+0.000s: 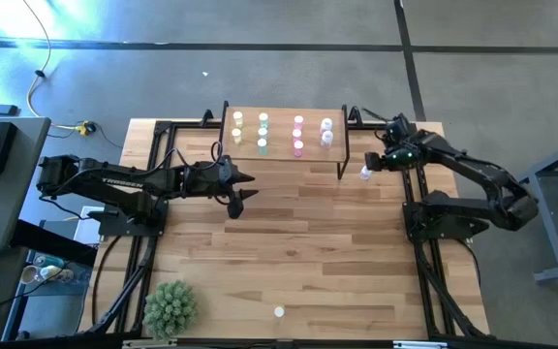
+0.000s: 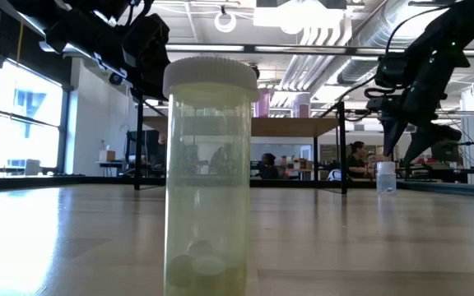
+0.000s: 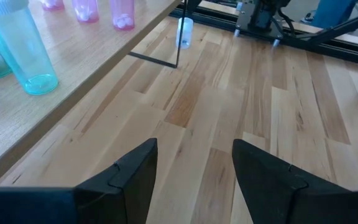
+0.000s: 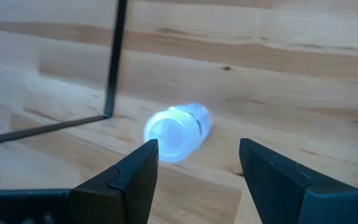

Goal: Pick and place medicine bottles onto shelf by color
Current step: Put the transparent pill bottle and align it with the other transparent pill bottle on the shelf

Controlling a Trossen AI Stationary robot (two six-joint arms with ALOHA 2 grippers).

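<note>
1. We see a wood-plank bench (image 1: 298,252) with a potted plant (image 1: 170,307) at its near corner.
2. The shelf (image 1: 284,147) carries rows of medicine bottles (image 1: 263,124) sorted by color.
3. Our right hand (image 1: 374,167), fingers apart, hovers over a white bottle (image 1: 365,174) beside the shelf's leg.
4. Our left hand (image 1: 244,186) hangs open near the shelf, gripping nothing.
5. Another bottle (image 1: 279,312) stands alone near the front edge.
</note>
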